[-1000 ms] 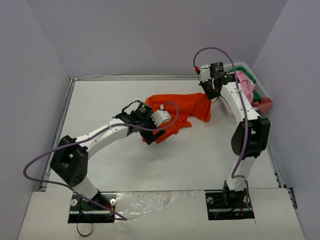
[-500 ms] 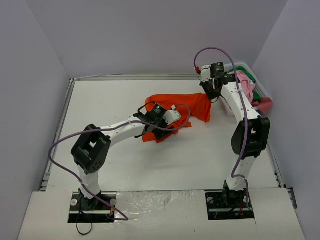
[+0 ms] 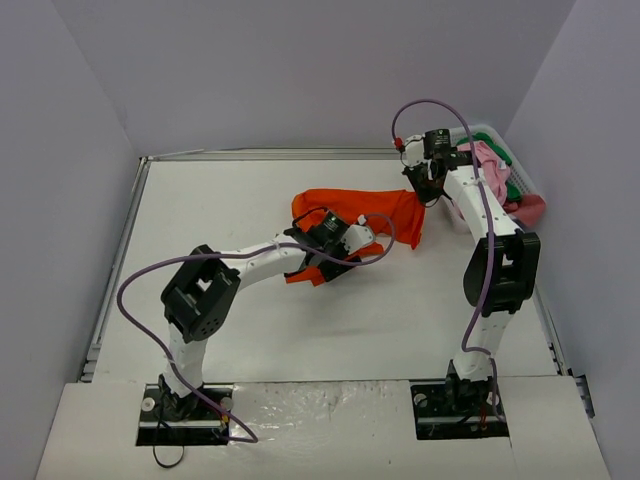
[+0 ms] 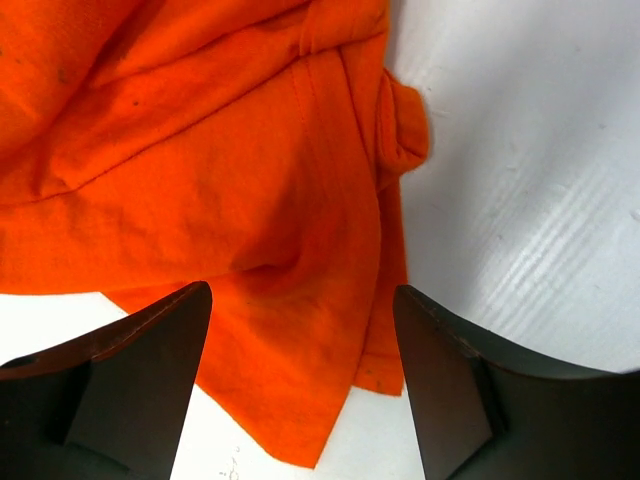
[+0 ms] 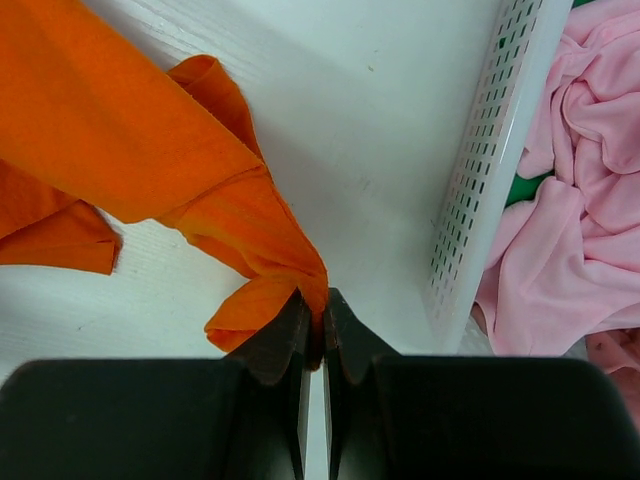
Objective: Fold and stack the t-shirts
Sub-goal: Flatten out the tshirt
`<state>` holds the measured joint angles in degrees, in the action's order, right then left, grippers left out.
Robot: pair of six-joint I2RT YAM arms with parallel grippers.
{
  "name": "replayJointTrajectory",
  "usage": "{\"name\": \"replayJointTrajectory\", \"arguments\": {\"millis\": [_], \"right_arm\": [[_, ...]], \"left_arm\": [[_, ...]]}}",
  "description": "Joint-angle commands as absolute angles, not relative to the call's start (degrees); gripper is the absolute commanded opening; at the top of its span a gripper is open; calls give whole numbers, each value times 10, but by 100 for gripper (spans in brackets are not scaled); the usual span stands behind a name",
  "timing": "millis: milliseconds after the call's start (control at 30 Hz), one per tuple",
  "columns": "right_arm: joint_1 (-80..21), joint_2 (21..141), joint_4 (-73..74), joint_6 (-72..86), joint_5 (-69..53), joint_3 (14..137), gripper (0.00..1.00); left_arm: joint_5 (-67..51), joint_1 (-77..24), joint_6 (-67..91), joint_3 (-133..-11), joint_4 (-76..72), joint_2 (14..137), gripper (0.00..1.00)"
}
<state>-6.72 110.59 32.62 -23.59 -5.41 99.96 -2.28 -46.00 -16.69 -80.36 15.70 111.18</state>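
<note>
Right claw [image 5: 312, 300]: clenched on shirt [image 5: 120, 130] corner, far right.
Left claw [image 4: 300, 300]: released, poised over near-left hem.
Shirt axis: left–right.

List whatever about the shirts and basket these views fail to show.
- Left wrist view: the orange t-shirt runs off the top and left edges; full outline unknown.
- Right wrist view: the green t-shirt is only a sliver behind the basket wall and pink t-shirt.
- Top view: the left gripper has its fingers hidden under its own body; cloth contact unclear.
</note>
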Motion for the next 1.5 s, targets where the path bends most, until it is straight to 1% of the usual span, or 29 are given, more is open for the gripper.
{"name": "replayJointTrajectory", "arguments": {"millis": [0, 233, 300, 333, 367, 467, 567, 733, 767, 833, 867, 900, 967, 1067, 1167, 1467], "right_arm": [[-62, 1112, 323, -236, -59, 992, 0], [-60, 1111, 320, -241, -60, 983, 0], [-59, 1109, 318, -241, -60, 979, 0], [-58, 1108, 318, -242, -60, 977, 0], [-58, 1107, 316, -242, -59, 976, 0], [-55, 1103, 316, -243, -58, 971, 0], [-51, 1099, 317, -243, -56, 971, 0], [-41, 1066, 318, -246, -47, 978, 0], [-36, 1060, 318, -246, -46, 981, 0], [-32, 1044, 318, -243, -47, 987, 0], [-31, 1039, 318, -243, -46, 992, 0], [-28, 1033, 318, -243, -45, 995, 0], [-27, 1020, 320, -242, -43, 1001, 0], [-26, 1004, 322, -239, -43, 1007, 0], [-26, 991, 325, -236, -41, 1012, 0], [-26, 959, 337, -236, -52, 1004, 0]], "left_arm": [[19, -463, -159, -832, 154, 1132, 72], [24, -463, -154, -853, 171, 1161, 72], [30, -463, -153, -856, 171, 1165, 69], [33, -463, -150, -856, 171, 1165, 64], [38, -463, -150, -857, 171, 1165, 47], [57, -463, -150, -860, 175, 1153, 3], [78, -461, -155, -853, 176, 1134, 2], [127, -441, -185, -829, 181, 1029, 2], [135, -415, -186, -831, 185, 990, 2], [129, -376, -177, -845, 218, 955, 2], [120, -334, -174, -865, 229, 927, 2], [119, -313, -175, -873, 246, 912, 2], [120, -269, -182, -878, 253, 874, 2], [130, -237, -192, -868, 258, 827, 2], [150, -221, -189, -854, 265, 795, 2], [142, -213, -170, -806, 284, 745, 2]]}}
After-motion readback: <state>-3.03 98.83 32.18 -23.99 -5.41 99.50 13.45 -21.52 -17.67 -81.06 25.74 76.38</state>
